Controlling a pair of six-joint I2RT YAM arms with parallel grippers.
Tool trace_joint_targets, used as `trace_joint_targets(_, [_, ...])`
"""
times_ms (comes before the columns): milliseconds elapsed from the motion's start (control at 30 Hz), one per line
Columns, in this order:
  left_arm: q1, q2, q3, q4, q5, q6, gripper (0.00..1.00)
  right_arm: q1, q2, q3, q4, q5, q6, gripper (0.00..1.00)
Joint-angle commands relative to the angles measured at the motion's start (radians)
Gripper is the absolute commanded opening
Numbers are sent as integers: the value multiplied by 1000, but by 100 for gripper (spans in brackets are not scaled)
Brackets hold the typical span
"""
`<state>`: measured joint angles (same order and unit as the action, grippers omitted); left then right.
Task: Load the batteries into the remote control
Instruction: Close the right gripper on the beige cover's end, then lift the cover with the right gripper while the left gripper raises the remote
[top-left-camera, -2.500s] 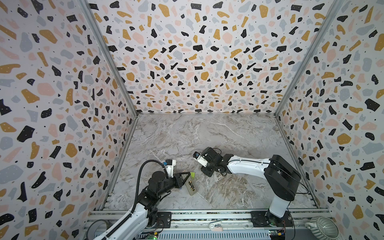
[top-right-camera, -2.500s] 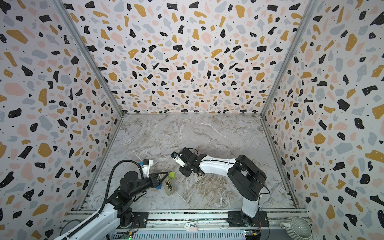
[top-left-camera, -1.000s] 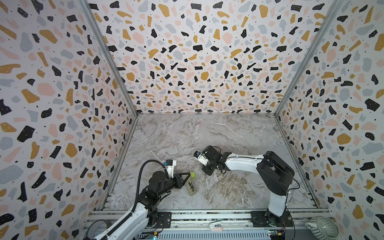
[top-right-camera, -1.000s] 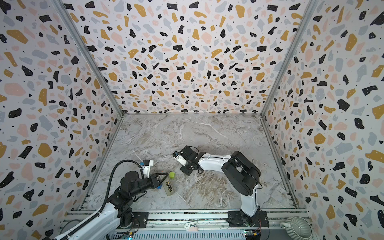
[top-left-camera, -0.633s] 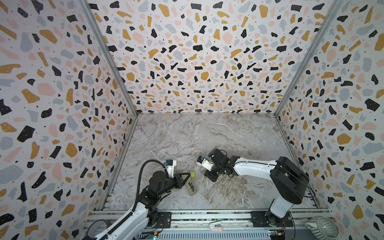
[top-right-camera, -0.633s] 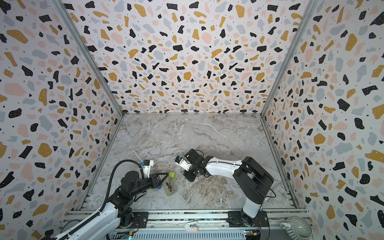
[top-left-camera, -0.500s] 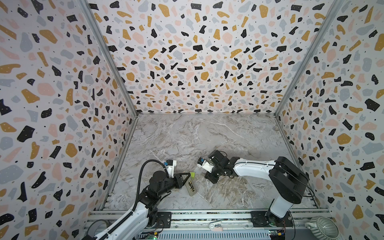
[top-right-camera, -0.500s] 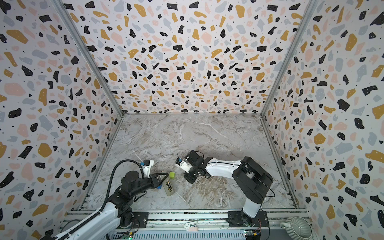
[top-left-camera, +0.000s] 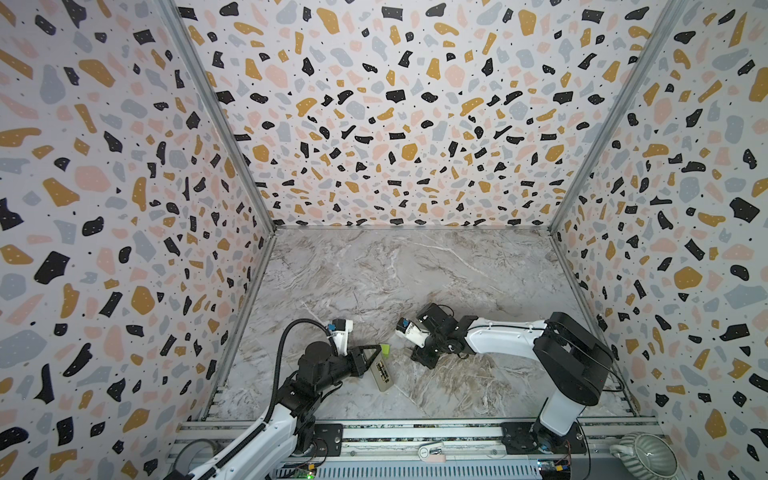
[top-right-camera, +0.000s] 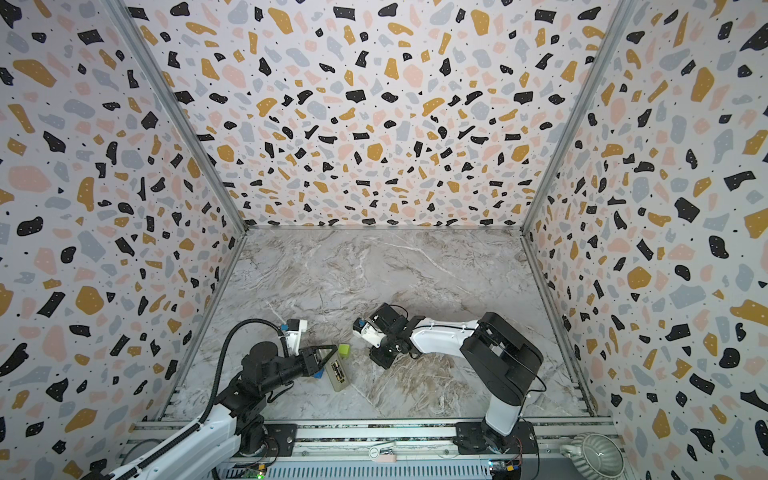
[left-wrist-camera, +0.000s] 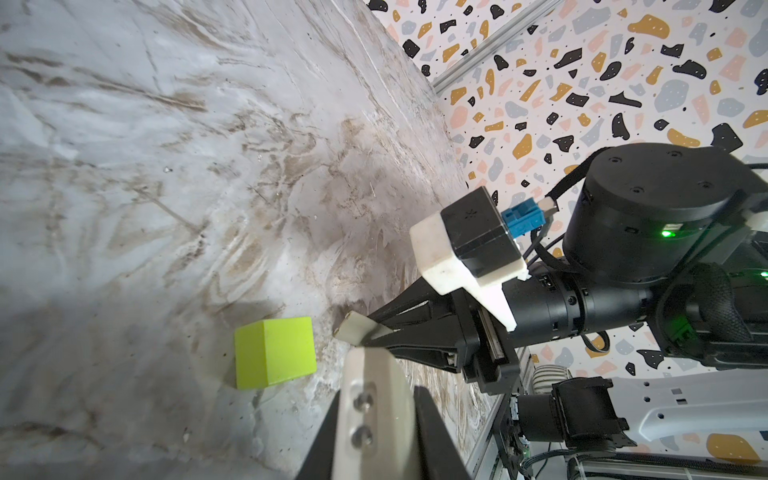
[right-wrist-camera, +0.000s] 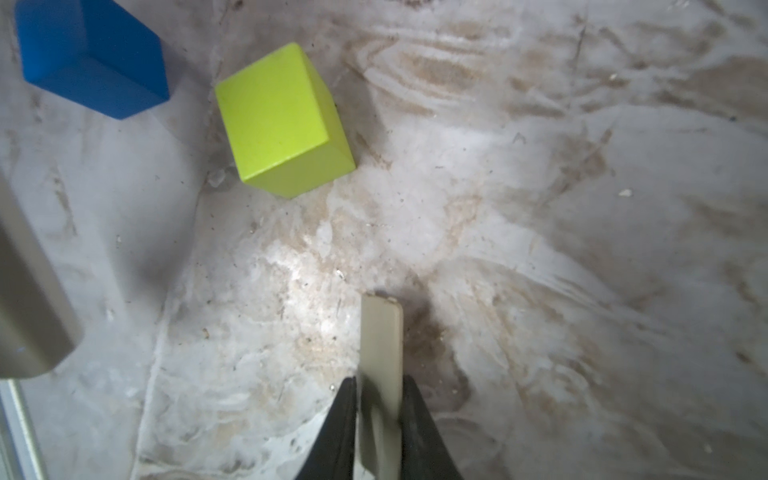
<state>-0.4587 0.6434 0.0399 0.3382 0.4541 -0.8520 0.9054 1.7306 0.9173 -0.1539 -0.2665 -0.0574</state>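
Observation:
The remote control (top-left-camera: 382, 374) is held face down over the table's front left, and dark slim shapes with gold flecks show in its back. I cannot tell whether these are the batteries. My left gripper (top-left-camera: 375, 354) is closed on the remote's far end beside a green cube (top-left-camera: 385, 348). In the left wrist view the pale remote shows between the left gripper's (left-wrist-camera: 368, 353) dark tips. My right gripper (top-left-camera: 417, 357) hovers low just right of the cube. In its wrist view a thin pale piece, likely the battery cover, shows between the right gripper's (right-wrist-camera: 381, 303) dark tips. The remote (right-wrist-camera: 25, 282) sits at that view's edge.
A blue cube (right-wrist-camera: 91, 58) rests near the green cube (right-wrist-camera: 282, 120), half under the left gripper in a top view (top-right-camera: 319, 374). The speckled walls close in three sides. A metal rail (top-left-camera: 415, 432) runs along the front, with a ribbed pale pot (top-left-camera: 646, 453) beyond its right end.
The right arm's elbow has swung out to the right and its gripper has shifted slightly toward the front right. The left arm, the remote and the cubes have not moved.

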Motion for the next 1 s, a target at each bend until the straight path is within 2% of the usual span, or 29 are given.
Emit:
trace_joint_targets(0, [8,-8,14,65,7,8,0,4,-9,11,-28,56,-7,28])
trace_joint_targets(100, [8,-4,14,70,9,4,0,7,-17,17,-36,74,-7,34])
trace_joint_targets(267, [8,-5,16,70,8,3,0,28,-40,12,-51,104,-4,50])
trace_joint_targets(333, [8,-4,17,71,8,3,0,35,-47,7,-54,121,0,53])
trace_joint_targets(600, [8,3,17,85,5,-2,0,44,-63,-15,-65,161,8,53])
trace_joint_targets(967, [7,-9,-5,143,-21,-25,0,44,-50,-26,-64,156,8,45])
